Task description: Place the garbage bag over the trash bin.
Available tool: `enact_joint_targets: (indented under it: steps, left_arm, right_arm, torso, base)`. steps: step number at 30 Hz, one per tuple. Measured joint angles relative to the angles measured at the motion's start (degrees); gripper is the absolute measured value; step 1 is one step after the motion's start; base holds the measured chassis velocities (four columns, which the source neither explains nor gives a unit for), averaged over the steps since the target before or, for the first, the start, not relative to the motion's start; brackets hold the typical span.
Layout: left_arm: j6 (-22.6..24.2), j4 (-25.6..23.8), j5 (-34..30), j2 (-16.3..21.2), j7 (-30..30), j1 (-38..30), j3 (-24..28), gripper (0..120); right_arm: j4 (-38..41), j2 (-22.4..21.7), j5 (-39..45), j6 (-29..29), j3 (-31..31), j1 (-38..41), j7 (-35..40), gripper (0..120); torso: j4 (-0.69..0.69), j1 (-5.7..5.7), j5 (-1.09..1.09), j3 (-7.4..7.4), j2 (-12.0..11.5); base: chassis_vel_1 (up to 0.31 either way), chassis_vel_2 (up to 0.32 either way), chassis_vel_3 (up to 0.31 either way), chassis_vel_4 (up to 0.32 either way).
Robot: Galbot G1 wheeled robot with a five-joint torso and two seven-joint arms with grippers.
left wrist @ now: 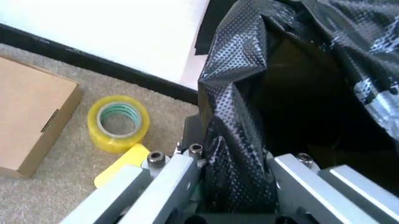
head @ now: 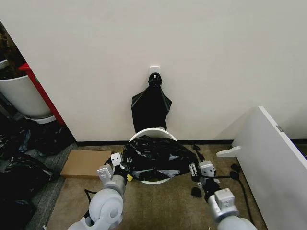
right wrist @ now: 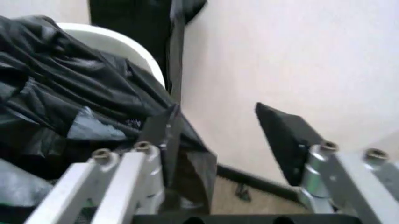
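The trash bin is a round white bucket standing against the wall, its rim showing at the back and front. The black crinkly garbage bag lies spread across its top and hangs over the sides. My left gripper is at the bin's left side, shut on a bunched fold of the garbage bag. My right gripper is at the bin's right side; in the right wrist view it stands open, with the bag's edge draped against one finger and the other black pad bare.
Black bags hang from a white hook on the wall behind the bin. A cardboard box, a yellow tape roll and a yellow block lie left. A white tub, dark bags far left; white panel right.
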Motion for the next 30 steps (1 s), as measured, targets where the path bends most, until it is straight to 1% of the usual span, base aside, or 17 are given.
enact_joint_targets:
  steps: [2, 3, 6, 7, 8, 9, 10, 11, 14, 15, 16, 19, 23, 26, 28, 29, 30]
  left_arm:
    - [0.3, -0.6, 0.5, 0.1, 0.2, 0.6, -0.1, 2]
    - [0.3, -0.9, 1.0, 0.2, 0.6, 1.0, -0.1, 2]
    - [0.1, -1.3, 2.7, 0.5, 2.1, 1.4, 0.1, 2]
    - [0.1, -1.3, 2.7, 0.5, 2.1, 1.4, 0.1, 2]
    - [0.0, -1.5, 3.2, 0.6, 2.7, 1.7, 0.1, 2]
    - [0.0, -1.5, 3.3, 0.7, 2.8, 1.7, 0.2, 2]
    - [-0.2, -1.6, 4.0, 0.7, 3.1, 2.0, 0.2, 2]
    - [-0.2, -1.7, 4.2, 0.7, 3.2, 2.2, 0.2, 2]
    - [-0.3, -1.8, 4.8, 0.6, 3.4, 2.2, 0.7, 2]
    - [-0.3, -1.8, 4.8, 0.6, 3.4, 2.2, 0.7, 2]
    - [-0.3, -1.8, 5.2, 0.4, 3.5, 2.2, 1.0, 2]
    - [-0.3, -1.8, 5.5, 0.2, 3.5, 2.4, 1.0, 2]
    - [-0.3, -1.8, 5.6, 0.1, 3.5, 2.4, 1.1, 2]
    - [-0.3, -1.7, 5.7, 0.0, 3.4, 2.2, 1.3, 2]
    - [-0.3, -1.7, 5.7, 0.0, 3.3, 2.2, 1.3, 2]
    - [-0.3, -1.7, 5.7, 0.0, 3.3, 2.2, 1.3, 2]
    - [-0.3, -1.7, 5.7, 0.0, 3.3, 2.2, 1.3, 2]
  right_arm:
    - [1.6, -1.4, -1.4, 1.4, 1.3, -1.3, -2.4, 54]
    - [2.6, -2.4, -1.6, 1.7, 1.5, -1.4, -3.8, 62]
    - [4.3, -4.3, 0.2, -0.5, 0.1, -0.2, -5.8, 74]
    - [4.3, -4.3, 0.2, -0.5, 0.1, -0.2, -5.8, 74]
    - [4.7, -5.3, 2.1, -2.9, -1.6, 1.7, -6.2, 78]
    - [4.8, -5.5, 2.4, -3.3, -1.8, 2.1, -6.2, 80]
    - [4.8, -6.4, 3.5, -6.2, -3.5, 4.7, -6.5, 86]
    - [4.6, -6.9, 3.7, -7.5, -4.5, 6.1, -6.8, 91]
    - [4.3, -7.3, 4.1, -10.8, -6.9, 7.8, -6.9, 98]
    - [4.3, -7.3, 4.1, -10.8, -6.9, 7.8, -6.9, 98]
    - [4.1, -7.0, 4.1, -12.7, -8.3, 8.2, -6.4, 98]
    - [3.5, -5.4, 3.0, -15.0, -10.8, 8.2, -5.6, 91]
    - [2.9, -4.1, 1.6, -15.8, -12.6, 8.1, -4.9, 89]
    - [1.5, -3.1, 0.0, -16.3, -14.0, 9.0, -4.3, 82]
    - [1.1, -2.9, -0.4, -16.6, -14.4, 9.2, -4.1, 81]
    - [0.7, -2.9, -0.8, -16.7, -14.8, 9.4, -3.8, 76]
    - [0.7, -2.9, -0.8, -16.7, -14.8, 9.4, -3.8, 76]
  torso:
    - [0.0, 0.0, -0.01, 0.0, 0.0]
    - [0.01, 0.0, 0.0, 0.0, 0.0]
    - [0.0, 0.0, -0.01, 0.0, 0.0]
    - [0.0, 0.0, -0.01, 0.0, 0.0]
    - [0.01, 0.0, 0.0, 0.0, 0.0]
    - [0.01, 0.0, 0.0, 0.0, 0.0]
    - [0.02, 0.0, 0.0, 0.0, 0.0]
    - [0.02, 0.0, 0.01, 0.0, 0.0]
    - [0.03, 0.01, 0.0, 0.0, 0.0]
    - [0.03, 0.01, 0.0, 0.0, 0.0]
    - [0.0, 0.01, -0.02, 0.0, 0.0]
    - [0.02, 0.0, -0.01, 0.0, 0.0]
    - [0.0, 0.0, -0.01, 0.0, 0.0]
    - [0.01, 0.01, -0.01, 0.0, 0.0]
    - [0.01, 0.0, -0.01, 0.0, 0.0]
    - [0.01, 0.0, -0.01, 0.0, 0.0]
    - [0.01, 0.0, -0.01, 0.0, 0.0]
  base:
    - [0.0, 0.0, 0.0, 0.0]
    - [0.0, 0.0, 0.0, 0.0]
    - [0.0, 0.0, 0.0, 0.0]
    - [0.0, 0.0, 0.0, 0.0]
    - [0.0, 0.0, 0.0, 0.0]
    - [0.0, 0.0, 0.0, 0.0]
    - [0.0, 0.0, 0.0, 0.0]
    - [0.0, 0.0, 0.0, 0.0]
    - [0.0, 0.0, 0.0, 0.0]
    - [0.0, 0.0, 0.0, 0.0]
    - [0.0, 0.0, 0.0, 0.0]
    - [0.0, 0.0, 0.0, 0.0]
    - [0.0, 0.0, 0.0, 0.0]
    - [0.0, 0.0, 0.0, 0.0]
    - [0.0, 0.0, 0.0, 0.0]
    - [0.0, 0.0, 0.0, 0.0]
    - [0.0, 0.0, 0.0, 0.0]
